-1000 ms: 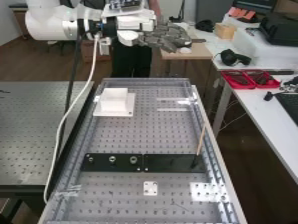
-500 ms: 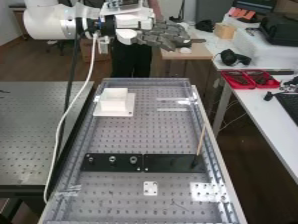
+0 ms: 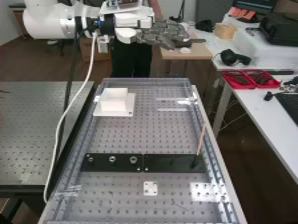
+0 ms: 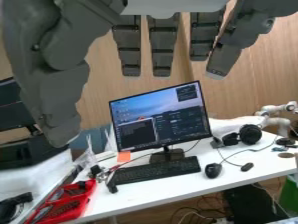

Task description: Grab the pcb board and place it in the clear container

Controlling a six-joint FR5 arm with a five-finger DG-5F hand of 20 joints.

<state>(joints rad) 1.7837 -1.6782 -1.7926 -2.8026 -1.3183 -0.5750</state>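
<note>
In the high view the hand [image 3: 163, 35] hangs at the end of the arm, beyond the bench's far end and well above it. Its dark grey fingers stretch out toward the right, holding nothing. The wrist view has the same hand [image 4: 163, 45] with straight fingers spread apart and the thumb off to one side. Low transparent walls [image 3: 148, 81] surround the perforated bench top. A small white plate with holes [image 3: 150, 188] lies near the bench's close end; I cannot tell whether it is a pcb board.
A white block [image 3: 114, 100] stands on a white base at the far left of the bench. A black bar [image 3: 120, 162] crosses the middle, with a thin stick [image 3: 201, 140] upright at its right. Red trays [image 3: 249, 79] and a monitor [image 4: 159, 117] occupy side desks.
The arm and hand have not moved in the high view. The fingers keep their straight posture, and the things on the bench have not moved.
</note>
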